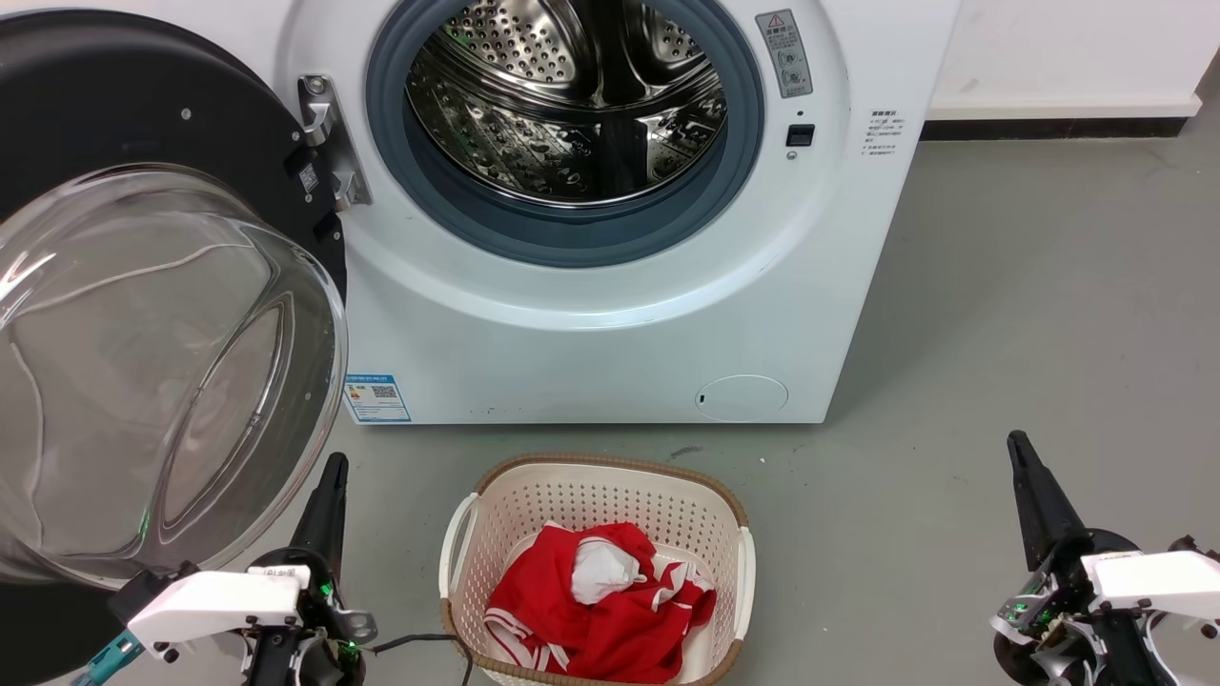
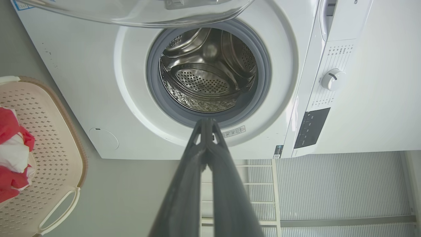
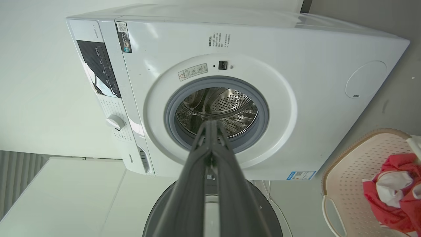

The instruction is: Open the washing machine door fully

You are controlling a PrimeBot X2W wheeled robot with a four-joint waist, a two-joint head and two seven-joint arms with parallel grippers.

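Observation:
The white washing machine faces me with its steel drum exposed. Its door, black-rimmed with a bulging clear glass bowl, is swung out wide on the left hinge. My left gripper sits low, just right of the bowl's lower edge, apart from it, fingers shut together and empty. My right gripper rests at the lower right over bare floor, also shut and empty. In the left wrist view the shut fingers point at the drum mouth, with the glass bowl above. The right wrist view shows its shut fingers before the drum.
A beige laundry basket holding red and white clothes stands on the grey floor in front of the machine, between my arms. Open floor lies to the machine's right. A black cable trails near the left arm.

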